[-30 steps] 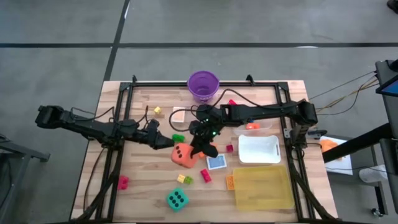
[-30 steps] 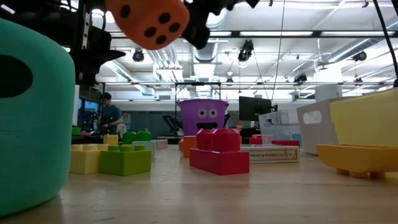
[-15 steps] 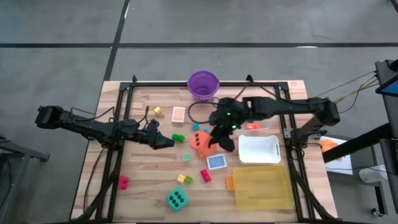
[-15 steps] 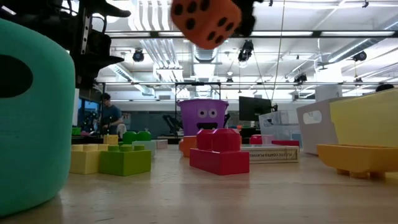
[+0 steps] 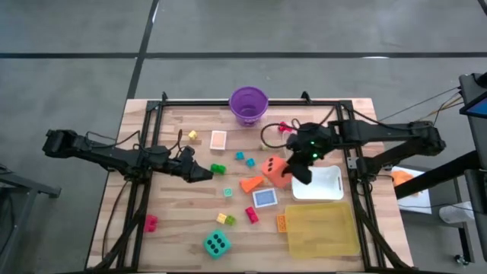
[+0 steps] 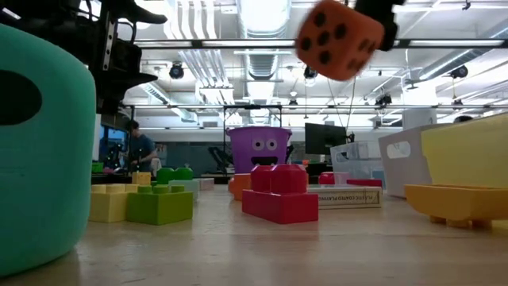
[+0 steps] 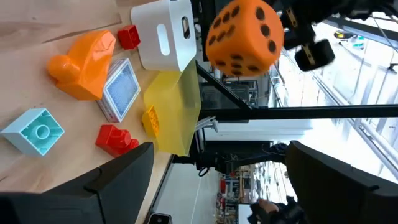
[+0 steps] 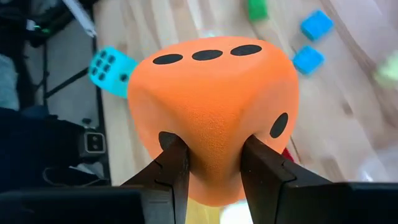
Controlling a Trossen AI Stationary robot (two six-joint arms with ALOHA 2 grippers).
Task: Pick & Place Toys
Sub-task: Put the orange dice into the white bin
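Carrying is the step in hand: the orange die (image 5: 276, 169) is pinched between the fingers (image 8: 169, 168) of the right hand (image 5: 298, 164) and is held well above the surface (image 5: 175, 228), as the low view shows it hanging high over the blocks. The foam is seen dented where the fingers bite in. The white tub (image 5: 316, 183) lies just beside and below this hand, on the side away from the left arm; the yellow tray (image 5: 321, 228) lies beyond the tub, nearer the front edge. The next move is judged to call for a short carry until the die is over the tub's opening, then a lowering and a spreading of the fingers; a drop from this height is likely to bounce the soft die out.

The left hand (image 5: 199, 173) is held spread and empty, high over the surface, well apart from the right hand.

Nothing can be made out inside the white tub. The yellow tray is seen to have one small orange piece (image 5: 281, 222) just outside its left edge. The purple bucket (image 5: 249, 103) stands at the far edge; its contents cannot be told. Left loose on the surface are the teal die (image 5: 216, 243), an orange wedge (image 5: 250, 183), a card (image 5: 264, 199) and small blocks
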